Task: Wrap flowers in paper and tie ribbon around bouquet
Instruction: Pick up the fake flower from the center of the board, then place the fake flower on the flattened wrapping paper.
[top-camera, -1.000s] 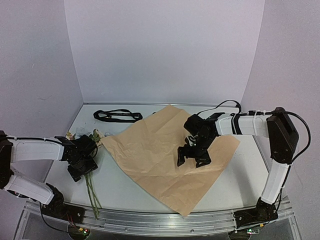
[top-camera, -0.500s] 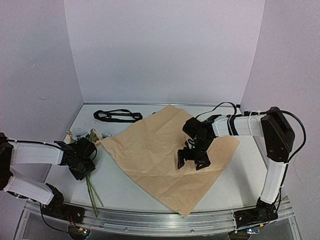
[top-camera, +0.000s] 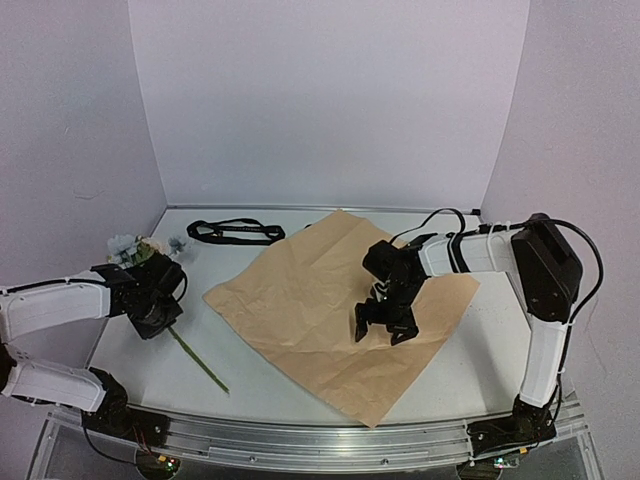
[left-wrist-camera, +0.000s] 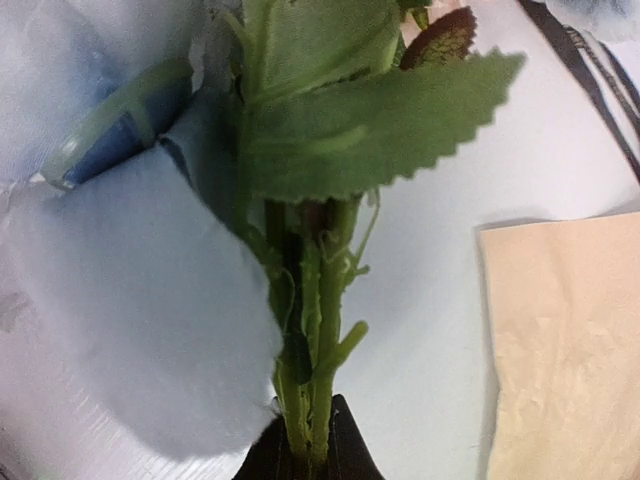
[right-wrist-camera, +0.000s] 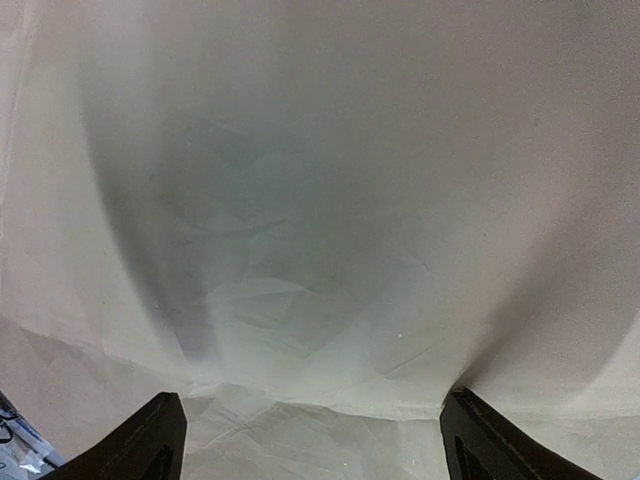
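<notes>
My left gripper is shut on the green stems of the flowers at the table's left side. The pale blooms stick up past the gripper, and a thin stem trails toward the front. In the left wrist view the stems are pinched between the gripper's dark fingertips, with a pale blue bloom to their left. The paper lies flat, tan face up, mid-table. My right gripper hovers open just over it. In the right wrist view its fingertips stand wide apart above the creased paper.
The black ribbon lies in loops at the back left, beyond the paper's far corner, and shows as dark strips in the left wrist view. The paper's edge lies to the right of the held stems. White walls close the back and sides.
My left gripper has shut on the stems and lifted the flowers off the table, blooms rising toward the back left. The right gripper has sunk slightly over the paper.
</notes>
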